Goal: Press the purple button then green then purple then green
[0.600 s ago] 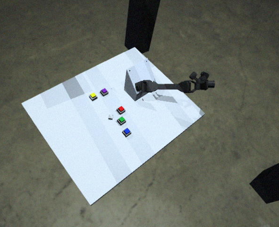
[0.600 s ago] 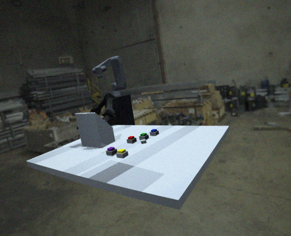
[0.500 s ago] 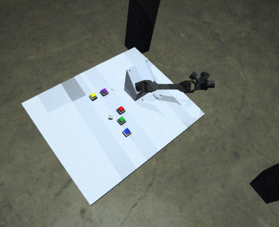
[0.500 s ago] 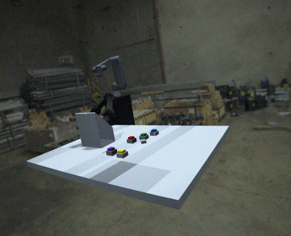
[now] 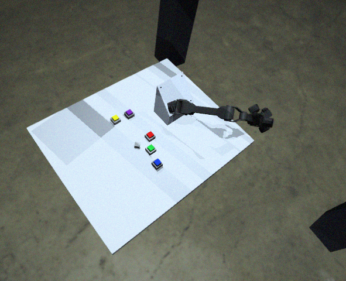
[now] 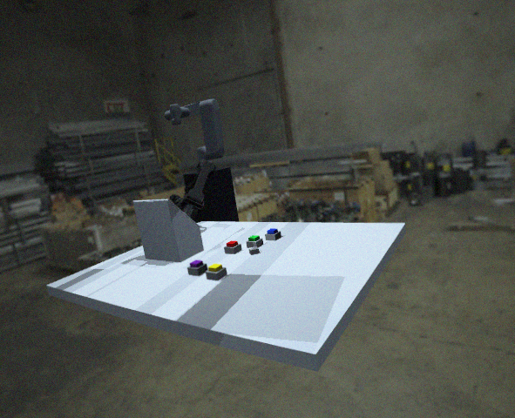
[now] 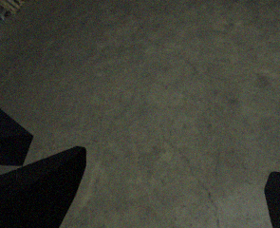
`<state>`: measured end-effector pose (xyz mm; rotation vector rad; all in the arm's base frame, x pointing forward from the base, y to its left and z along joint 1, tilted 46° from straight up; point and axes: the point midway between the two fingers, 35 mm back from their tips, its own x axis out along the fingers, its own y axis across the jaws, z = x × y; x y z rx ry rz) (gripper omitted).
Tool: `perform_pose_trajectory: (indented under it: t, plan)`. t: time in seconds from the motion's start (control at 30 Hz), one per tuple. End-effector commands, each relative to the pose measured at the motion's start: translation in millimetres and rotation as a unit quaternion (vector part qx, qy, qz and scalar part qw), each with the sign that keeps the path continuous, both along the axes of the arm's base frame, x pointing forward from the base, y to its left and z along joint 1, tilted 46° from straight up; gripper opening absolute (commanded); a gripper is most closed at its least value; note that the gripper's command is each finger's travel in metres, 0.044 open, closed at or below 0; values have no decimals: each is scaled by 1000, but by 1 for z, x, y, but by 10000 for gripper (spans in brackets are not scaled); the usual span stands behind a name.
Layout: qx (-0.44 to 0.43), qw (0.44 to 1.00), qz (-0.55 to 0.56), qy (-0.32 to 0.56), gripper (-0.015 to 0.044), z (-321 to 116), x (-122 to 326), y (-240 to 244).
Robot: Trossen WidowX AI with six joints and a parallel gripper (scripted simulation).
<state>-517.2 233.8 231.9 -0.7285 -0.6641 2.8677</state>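
Note:
The purple button [image 5: 129, 112] [image 6: 196, 264] stands on its dark base beside the yellow button, with its cap up. The green button [image 5: 150, 148] [image 6: 254, 238] stands between the red and blue buttons, also with its cap up. My gripper [image 7: 177, 170] is open and empty, its two dark fingertips wide apart over bare floor in the wrist view. In the top and exterior views it is at the raised end of the arm, high up and far from both buttons. Its fingers are too small to make out there.
Yellow [image 5: 115, 118] [image 6: 214, 267], red [image 5: 150, 134] [image 6: 232, 244] and blue [image 5: 157, 162] [image 6: 273, 232] buttons stand on the white table [image 5: 106, 196] [image 6: 361, 256]. A small grey block [image 5: 137, 145] [image 6: 254, 250] lies beside the green button. A tall grey wedge [image 5: 160, 104] [image 6: 158, 229] stands by the arm's base.

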Motion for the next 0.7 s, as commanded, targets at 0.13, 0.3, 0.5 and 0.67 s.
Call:
perform_pose_trajectory:
  t: [0.13, 0.3, 0.5, 0.67]
  plan:
    - [-40, 986, -140, 84, 400, 61, 63, 75]
    - [-7, 967, -218, 134, 400, 103, 129, 131]
    - [-2, 928, -322, 189, 400, 145, 215, 184]
    - [8, 896, -394, 205, 400, 161, 302, 220]
